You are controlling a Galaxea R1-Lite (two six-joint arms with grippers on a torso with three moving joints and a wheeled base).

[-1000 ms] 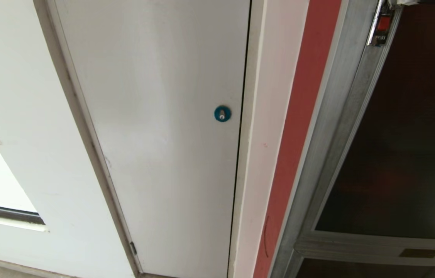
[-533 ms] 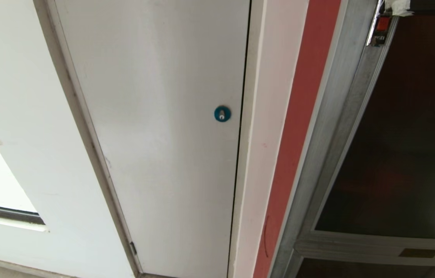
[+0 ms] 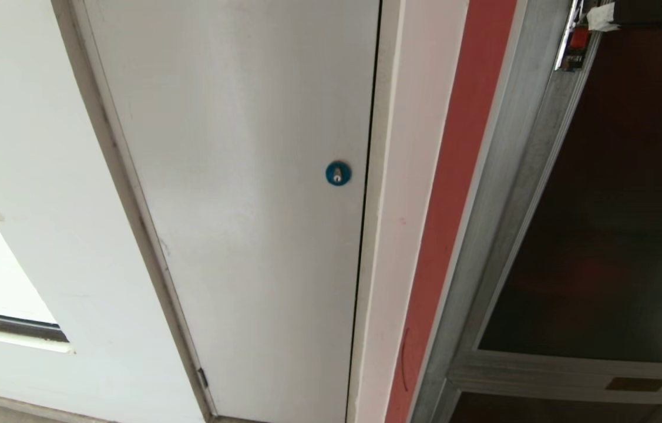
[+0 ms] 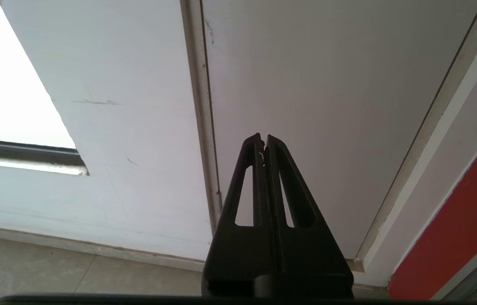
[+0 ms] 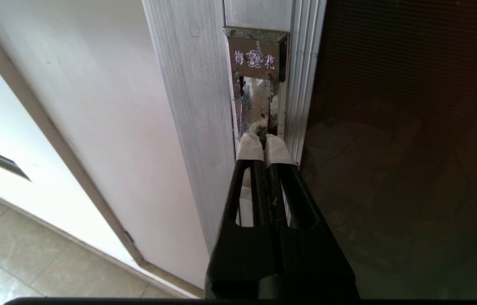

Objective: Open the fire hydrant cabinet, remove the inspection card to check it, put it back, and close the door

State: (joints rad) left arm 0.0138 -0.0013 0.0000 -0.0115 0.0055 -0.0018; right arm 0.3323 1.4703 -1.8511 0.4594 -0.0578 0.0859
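The door [image 3: 612, 194], dark glass in a silver frame, fills the right of the head view, with its small red latch [image 3: 578, 38] at the upper right. The right claw [image 5: 263, 139], clenched with taped tips together, presses at the latch plate [image 5: 258, 84], likely to release it. The left claw [image 4: 263, 139] hangs clenched, empty, before the white door [image 3: 237, 176].

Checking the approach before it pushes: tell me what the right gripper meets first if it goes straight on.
Probably the metal latch plate in the door frame: the shut right gripper points straight at it, seemingly touching already.
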